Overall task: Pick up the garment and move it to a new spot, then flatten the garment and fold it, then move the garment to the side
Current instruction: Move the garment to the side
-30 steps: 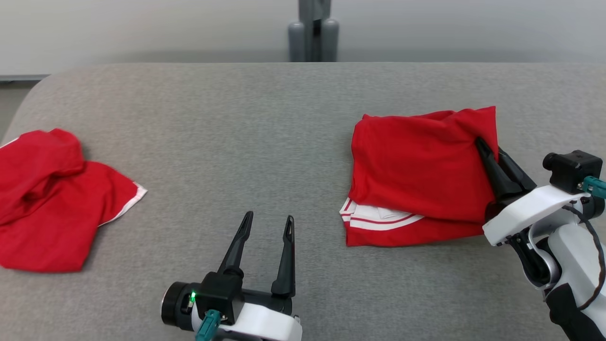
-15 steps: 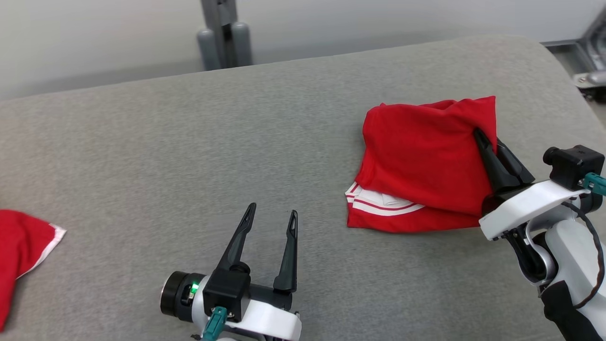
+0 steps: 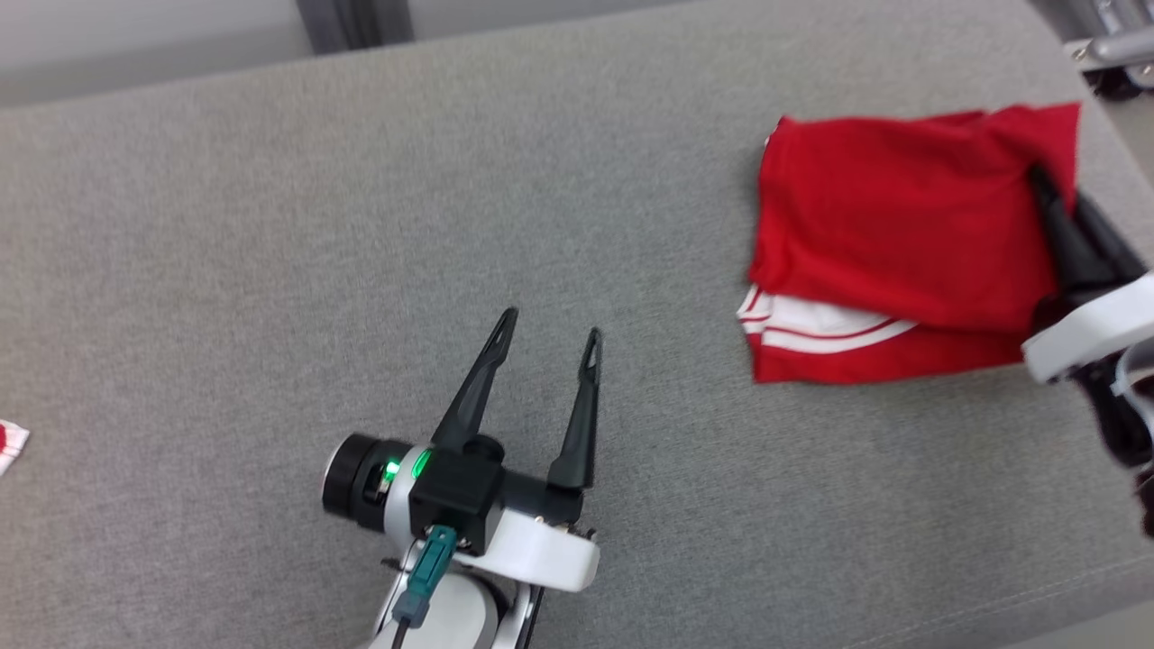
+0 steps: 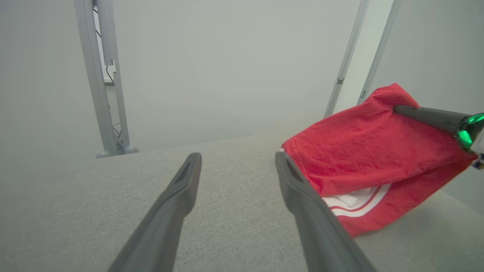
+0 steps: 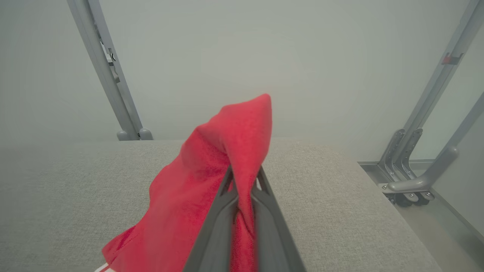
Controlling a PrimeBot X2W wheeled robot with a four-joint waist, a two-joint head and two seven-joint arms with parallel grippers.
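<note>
The garment (image 3: 883, 234) is a red shirt with white trim, folded into a rough square near the right end of the grey table (image 3: 361, 180). My right gripper (image 3: 1057, 191) is shut on its far right corner and holds that corner raised. In the right wrist view the red cloth (image 5: 211, 162) is pinched between the fingers of that gripper (image 5: 245, 172) and pokes up past their tips. My left gripper (image 3: 551, 324) hovers open and holds nothing, left of the garment. In the left wrist view this gripper (image 4: 238, 156) has the garment (image 4: 363, 151) just right of it.
A scrap of another red and white cloth (image 3: 9, 442) shows at the left edge. The table's rounded right end lies close beyond the garment, with a metal frame on castors (image 5: 408, 185) on the floor past it. Grey posts (image 3: 352, 22) stand behind the table.
The head view has swung to the right, so the other red cloth has nearly left the picture. The garment, held by my right gripper, has slid right toward the table's end. My left gripper stays open.
</note>
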